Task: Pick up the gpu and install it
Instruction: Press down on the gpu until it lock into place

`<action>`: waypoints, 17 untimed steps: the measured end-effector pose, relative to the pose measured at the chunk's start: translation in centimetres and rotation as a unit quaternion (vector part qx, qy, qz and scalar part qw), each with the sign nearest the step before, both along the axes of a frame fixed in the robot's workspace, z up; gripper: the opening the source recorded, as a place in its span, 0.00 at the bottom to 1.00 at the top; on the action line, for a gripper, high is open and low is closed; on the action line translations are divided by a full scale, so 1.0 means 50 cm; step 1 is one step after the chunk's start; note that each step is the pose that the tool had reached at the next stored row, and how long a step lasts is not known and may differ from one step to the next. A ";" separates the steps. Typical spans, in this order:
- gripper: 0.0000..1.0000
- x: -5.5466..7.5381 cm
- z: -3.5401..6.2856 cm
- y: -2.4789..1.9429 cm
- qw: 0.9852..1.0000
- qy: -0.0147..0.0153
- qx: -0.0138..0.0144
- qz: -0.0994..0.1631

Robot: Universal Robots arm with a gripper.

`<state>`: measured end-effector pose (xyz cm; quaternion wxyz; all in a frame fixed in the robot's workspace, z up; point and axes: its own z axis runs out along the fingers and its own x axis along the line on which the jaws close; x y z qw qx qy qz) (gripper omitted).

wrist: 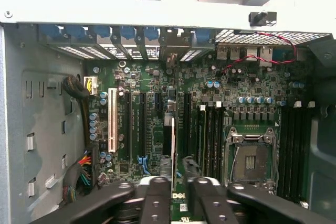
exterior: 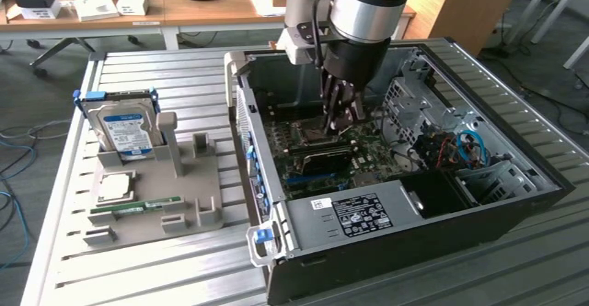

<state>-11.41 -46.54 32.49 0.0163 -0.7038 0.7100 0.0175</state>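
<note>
Deep inside the computer case (exterior: 515,202), above the motherboard (wrist: 157,129), the gripper (wrist: 176,179) is empty over the edge-on gpu, its fingers narrowed, at the seating step, which likely calls for straight pressure into the slot.

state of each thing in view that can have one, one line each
computer case: lying on its side, side panel off
gripper: down inside the case, over the motherboard
gpu: standing edge-on in a motherboard slot, below the gripper's fingers
processor socket: empty
hard drive: upright in the grey holder
ram stick: lying in the holder
</note>
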 end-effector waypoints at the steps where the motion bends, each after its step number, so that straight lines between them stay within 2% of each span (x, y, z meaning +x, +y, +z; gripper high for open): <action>1: 0.26 0.000 0.000 0.0000 1.000 0.000 0.000 0.000; 4: 0.11 0.000 0.000 0.0000 1.000 0.000 0.000 0.000; 11: 0.11 0.000 0.000 0.0000 1.000 0.000 0.000 0.000; 17: 0.11 0.000 -0.013 0.0000 1.000 0.000 0.000 0.000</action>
